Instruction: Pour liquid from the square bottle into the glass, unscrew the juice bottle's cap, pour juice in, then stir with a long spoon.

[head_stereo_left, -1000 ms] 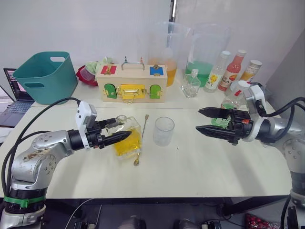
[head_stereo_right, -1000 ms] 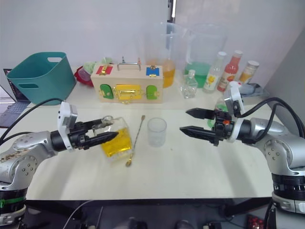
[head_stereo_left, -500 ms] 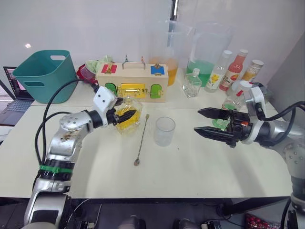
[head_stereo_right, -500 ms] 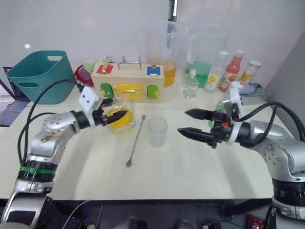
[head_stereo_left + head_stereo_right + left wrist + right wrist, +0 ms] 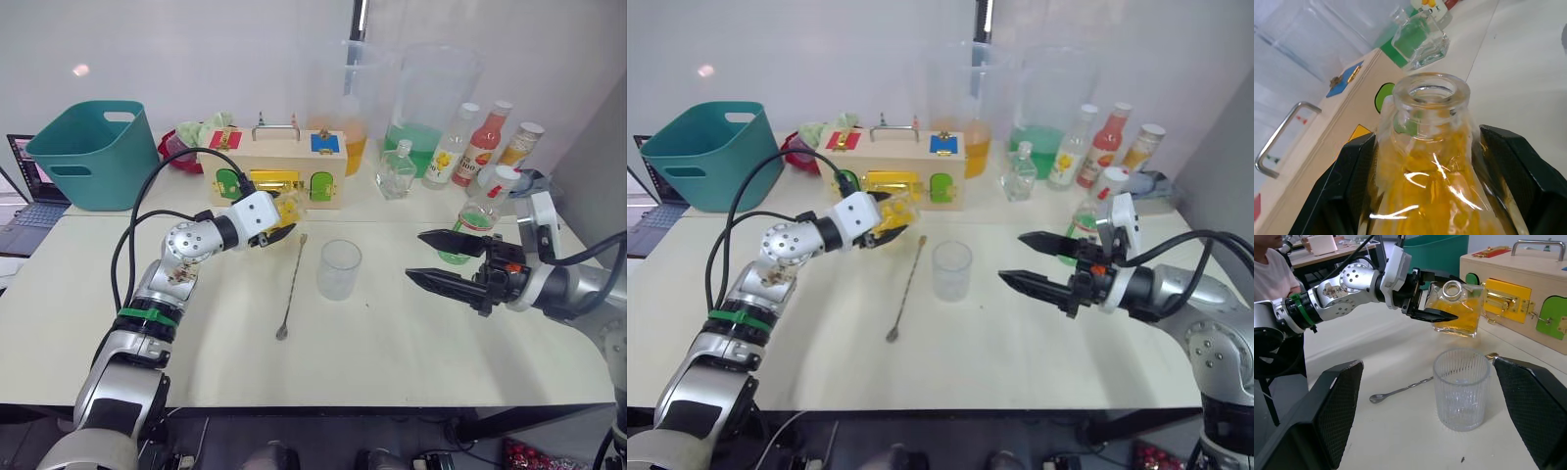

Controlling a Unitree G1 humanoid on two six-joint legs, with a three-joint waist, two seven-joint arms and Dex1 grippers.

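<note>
My left end effector (image 5: 884, 223) grips the square bottle (image 5: 1456, 308), tilted, centre-left above the table (image 5: 392, 343). Bring its open neck over the glass (image 5: 339, 269) before tipping further. Right end effector (image 5: 438, 259) stays open.

**No legible lettering on the table**

No word, number or brand can be read with certainty. A white label with red marks is carried on the juice bottle (image 5: 478, 208), but its print is too small to be made out. At the back of the table, a yellow-and-white label is seen on a clear bottle (image 5: 446, 155), a white label with dark marks on a red bottle (image 5: 479, 147), and an orange label on a third bottle (image 5: 515, 143); none of these can be deciphered. A lit laptop screen (image 5: 26, 178) is shown at the left edge, its contents unreadable.
</note>
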